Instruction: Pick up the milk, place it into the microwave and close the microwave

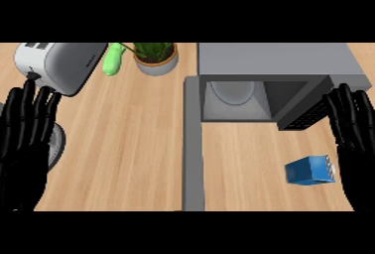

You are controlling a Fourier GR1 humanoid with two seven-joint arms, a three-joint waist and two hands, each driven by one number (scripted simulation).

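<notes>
Light wooden counter (124, 149) inspected from above. A grey box-shaped microwave (278, 59) stands at the far right, its cavity open toward the near side, with a pale round turntable plate (233, 92) visible inside. Its grey door (193, 144) is swung fully open and runs as a long strip from the cavity's left edge toward the near edge of the counter.

The small blue milk carton (310, 170) lies on the counter at the near right, in front of the microwave and well apart from the door, just beside the right hand.

The black left hand (26, 144) shows at the left edge, fingers straight and spread, holding nothing. The black right hand (355, 134) shows at the right edge, fingers likewise straight, empty, not touching the carton.

At the far left sits a white and grey toaster (58, 64); next to it lie a light green elongated object (113, 59) and a potted green plant (156, 57).
</notes>
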